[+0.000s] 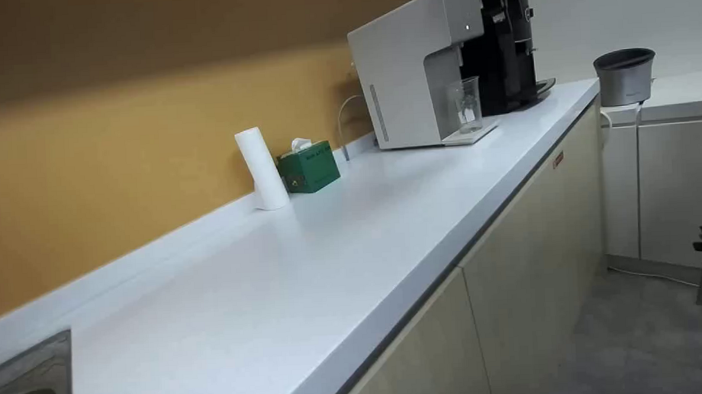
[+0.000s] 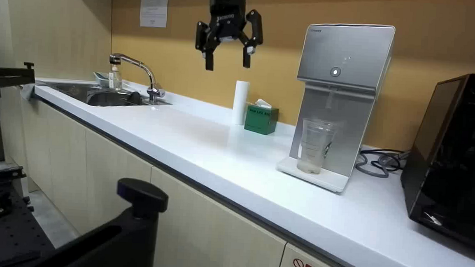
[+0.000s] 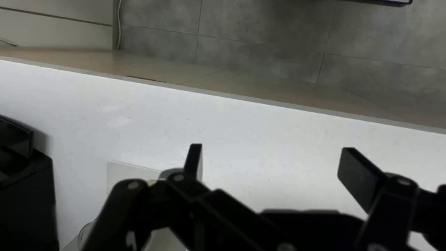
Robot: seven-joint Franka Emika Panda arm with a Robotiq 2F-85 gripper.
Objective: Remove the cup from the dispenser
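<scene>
The clear cup (image 2: 313, 150) stands upright on the tray in the niche of the white dispenser (image 2: 345, 53). Both the cup (image 1: 469, 104) and the dispenser (image 1: 405, 82) show in both exterior views. My gripper (image 2: 228, 66) is open and empty. It points down, high above the counter and apart from the cup, left of the dispenser in that exterior view. In the wrist view the open gripper (image 3: 270, 159) has bare counter between its fingers. The dispenser's tray (image 3: 130, 170) is partly hidden behind the left finger, and I cannot clearly make out the cup there.
A green tissue box (image 2: 261, 119) and a white paper roll (image 2: 240, 103) stand by the wall. A black machine (image 2: 454, 163) stands beside the dispenser. A sink (image 2: 75, 91) with a tap (image 2: 146, 72) is at the far end. The counter's front edge (image 3: 223, 94) crosses the wrist view.
</scene>
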